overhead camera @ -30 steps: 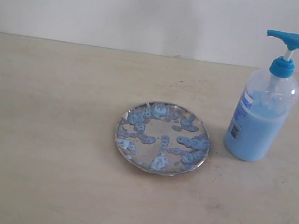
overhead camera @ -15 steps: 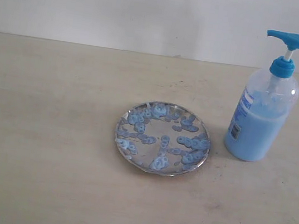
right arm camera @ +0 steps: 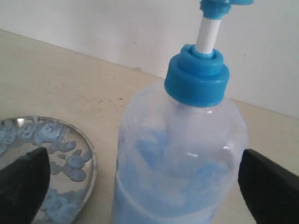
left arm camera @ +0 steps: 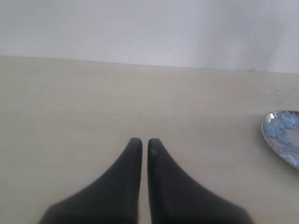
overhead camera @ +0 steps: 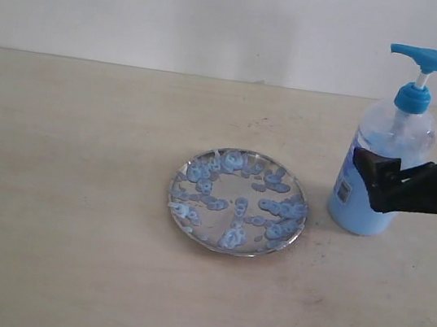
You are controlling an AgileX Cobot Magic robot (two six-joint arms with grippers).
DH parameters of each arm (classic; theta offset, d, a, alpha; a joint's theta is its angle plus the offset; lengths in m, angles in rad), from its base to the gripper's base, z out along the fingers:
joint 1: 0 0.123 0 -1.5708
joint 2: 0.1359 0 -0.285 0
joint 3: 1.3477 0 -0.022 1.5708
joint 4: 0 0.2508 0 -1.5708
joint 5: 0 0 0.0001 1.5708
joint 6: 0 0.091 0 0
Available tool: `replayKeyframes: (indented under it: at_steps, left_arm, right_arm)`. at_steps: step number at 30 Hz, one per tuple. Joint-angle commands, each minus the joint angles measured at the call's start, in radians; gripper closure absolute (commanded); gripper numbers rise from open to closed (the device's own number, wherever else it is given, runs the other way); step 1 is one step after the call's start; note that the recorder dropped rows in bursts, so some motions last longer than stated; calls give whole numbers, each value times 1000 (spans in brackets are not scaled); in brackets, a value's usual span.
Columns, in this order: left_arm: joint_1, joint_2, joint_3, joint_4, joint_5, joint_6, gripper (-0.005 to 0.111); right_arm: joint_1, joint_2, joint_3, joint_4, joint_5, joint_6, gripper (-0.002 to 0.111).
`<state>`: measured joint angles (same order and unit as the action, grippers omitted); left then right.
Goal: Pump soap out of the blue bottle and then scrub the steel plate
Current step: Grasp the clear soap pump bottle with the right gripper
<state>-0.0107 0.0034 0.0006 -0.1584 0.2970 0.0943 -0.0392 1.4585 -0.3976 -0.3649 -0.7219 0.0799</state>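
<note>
a: where is the blue bottle (overhead camera: 394,130)?

b: it stands up straight on the table (overhead camera: 74,191), at about 3 o'clock from the steel plate (overhead camera: 230,252), near it but not touching. its pump head (overhead camera: 420,55) is up, and the spout points to 9 o'clock.

a: what is the right gripper (overhead camera: 374,180) doing?

b: it reaches in from the 3 o'clock edge. its jaws are wide open, one on each side of the bottle's fat part. in the right wrist view i see gaps on both sides, so i think it is not squeezing yet.

a: and the left gripper (left arm camera: 145,144)?

b: its jaws are pressed almost together with nothing in them. it hangs over bare table, and the plate is off at its 3 o'clock.

a: so which step is this?

b: i think it is the pumping step, just the start. the plate has blue blobs of soap (overhead camera: 232,235) on it, but no scrubbing is going on.

a: what comes next?

b: i think the right jaws should close softly on the bottle so it cannot tip. then the pump head needs a straight push down. the spout should aim at the plate, or the soap may land on the table.
</note>
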Motion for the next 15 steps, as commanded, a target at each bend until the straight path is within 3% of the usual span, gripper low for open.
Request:
replayKeyframes:
  at_steps: [1, 15]
  left_arm:
    - [1, -3, -1, -1, -9, 4, 103]
    - [1, -3, -1, -1, -9, 4, 103]
  right_arm:
    - [2, 151, -86, 2, -55, -92, 3]
    - [2, 523, -270, 47, -188, -123, 3]
